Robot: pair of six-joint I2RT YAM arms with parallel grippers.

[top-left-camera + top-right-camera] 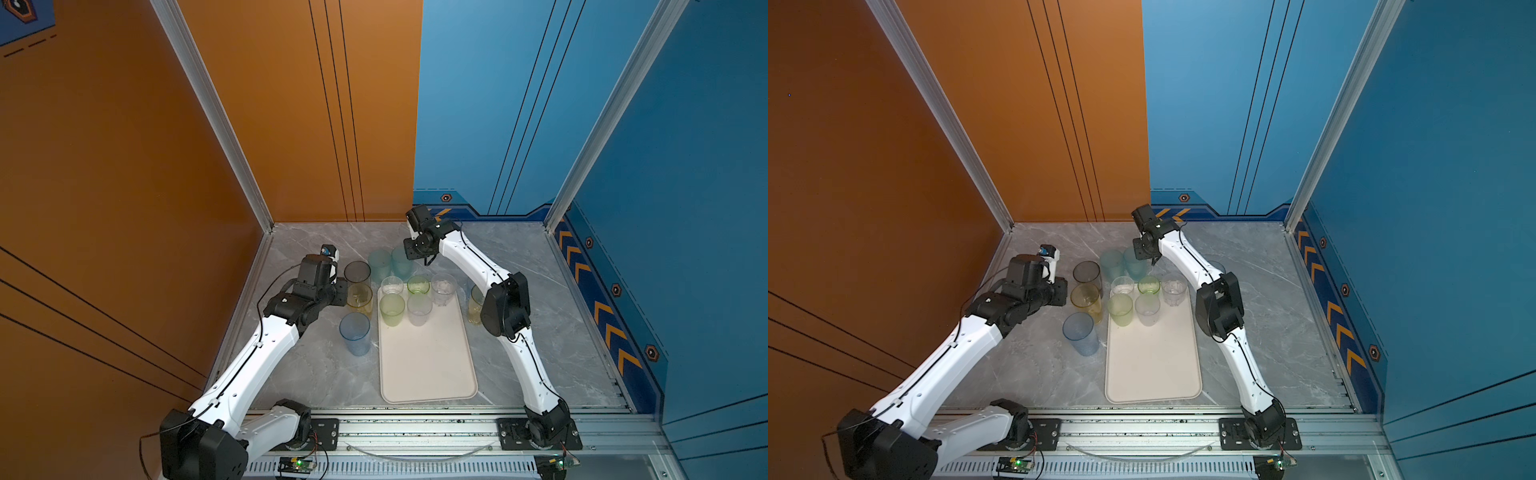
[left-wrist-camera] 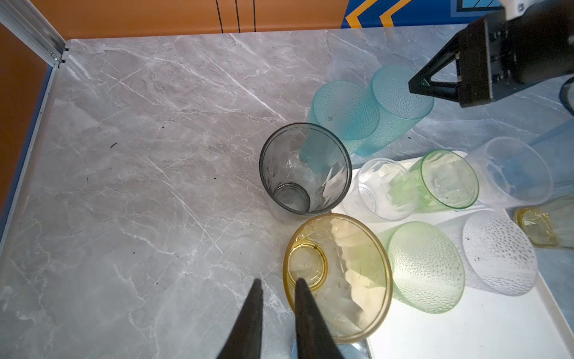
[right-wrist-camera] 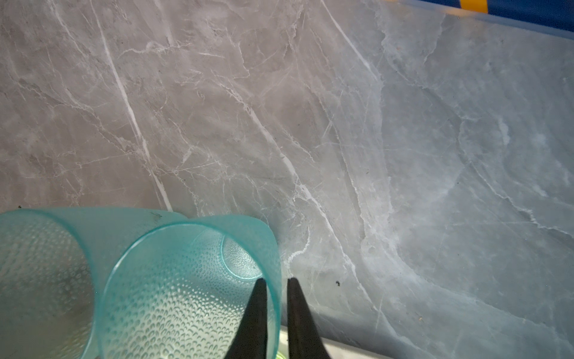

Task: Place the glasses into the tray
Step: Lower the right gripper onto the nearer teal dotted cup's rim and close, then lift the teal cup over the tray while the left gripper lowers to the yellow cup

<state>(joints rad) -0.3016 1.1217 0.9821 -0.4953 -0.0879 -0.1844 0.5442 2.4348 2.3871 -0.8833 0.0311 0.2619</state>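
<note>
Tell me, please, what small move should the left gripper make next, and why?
Probably lower toward the yellow glass's rim: the left gripper seems to hover empty by the yellow glass's rim, fingers part open, and the glass stands outside the tray.

tray (image 1: 428, 365) bare nearside, glasses (image 1: 392, 305) crowd far end, tabletop (image 1: 511, 245) open far right

Several glasses (image 1: 419, 309) on tray (image 1: 428, 365), far end

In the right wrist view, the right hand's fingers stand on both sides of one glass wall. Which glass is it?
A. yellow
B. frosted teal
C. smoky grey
B: one finger of the right hand is inside the frosted teal glass, one outside.
</note>
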